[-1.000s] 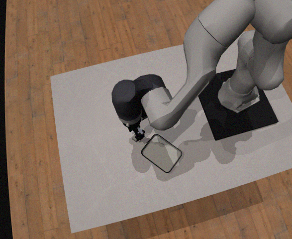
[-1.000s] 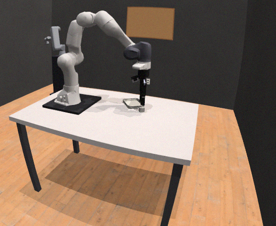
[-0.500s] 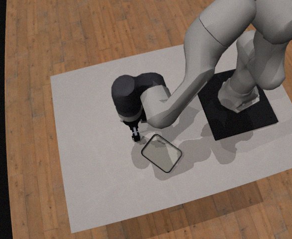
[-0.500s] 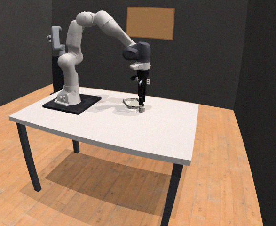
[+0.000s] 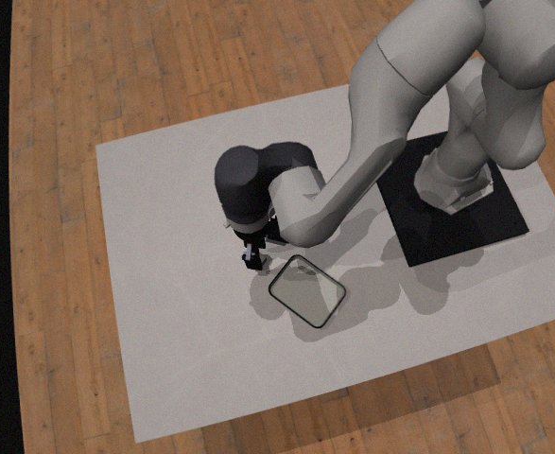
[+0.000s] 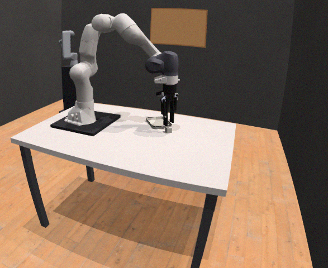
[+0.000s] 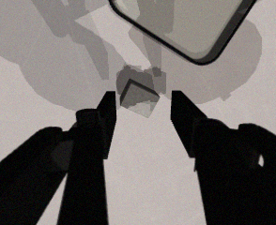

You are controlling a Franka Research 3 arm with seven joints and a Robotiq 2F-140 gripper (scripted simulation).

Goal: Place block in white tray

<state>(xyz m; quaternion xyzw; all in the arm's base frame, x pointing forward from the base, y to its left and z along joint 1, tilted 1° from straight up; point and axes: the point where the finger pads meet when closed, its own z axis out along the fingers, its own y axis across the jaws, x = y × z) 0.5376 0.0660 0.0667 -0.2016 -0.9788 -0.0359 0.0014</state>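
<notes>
The small grey block (image 7: 138,96) sits on the table just beside the white tray (image 7: 213,44), outside its rim. The gripper (image 7: 143,105) hovers above it — jaws partly apart, holding nothing. Risk: the block lies diagonal to the fingers — closing may twist it or squeeze it out.

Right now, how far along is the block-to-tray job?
Done: the gripper is lined up above the block, fingers partly open and holding nothing. In hand: the approach; the block sits on the table just outside the white tray. Left: descend, grasp, lift, set it on the tray floor.
</notes>
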